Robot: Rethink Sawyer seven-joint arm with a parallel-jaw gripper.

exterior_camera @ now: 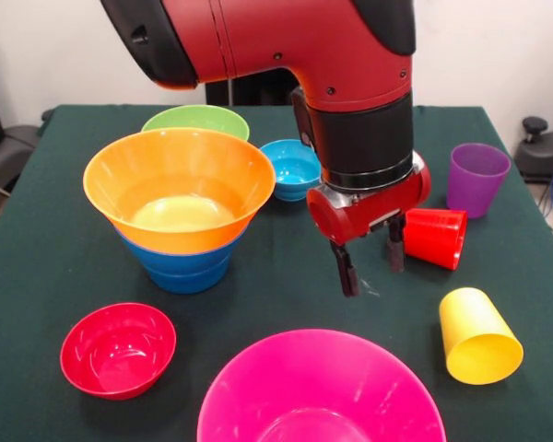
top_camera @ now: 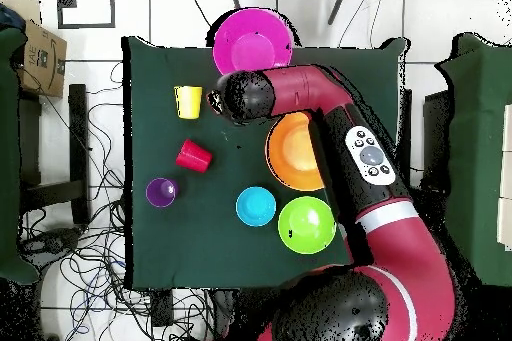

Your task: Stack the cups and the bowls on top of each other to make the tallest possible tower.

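Observation:
The tower is an orange bowl (exterior_camera: pixel 180 180) nested on blue bowls (exterior_camera: pixel 180 269), at the left; it also shows in the overhead view (top_camera: pixel 290 152). My gripper (exterior_camera: pixel 371 261) is open and empty, its fingers hanging well above the cloth beside the red cup (exterior_camera: pixel 435 237), which lies on its side. The yellow cup (exterior_camera: pixel 477 336) also lies on its side. The purple cup (exterior_camera: pixel 477 177) stands upright. The large pink bowl (exterior_camera: pixel 321 391) is at the front edge and the small red bowl (exterior_camera: pixel 118 348) at the front left. The green bowl (exterior_camera: pixel 195 120) and the light-blue bowl (exterior_camera: pixel 292 168) are at the back.
The dark green table (exterior_camera: pixel 37 276) carries everything. In the overhead view the arm (top_camera: pixel 330 137) crosses over the orange bowl and hides the small red bowl; the pink bowl (top_camera: pixel 252 42), yellow cup (top_camera: pixel 187 101), red cup (top_camera: pixel 193 156) and purple cup (top_camera: pixel 160 192) show there.

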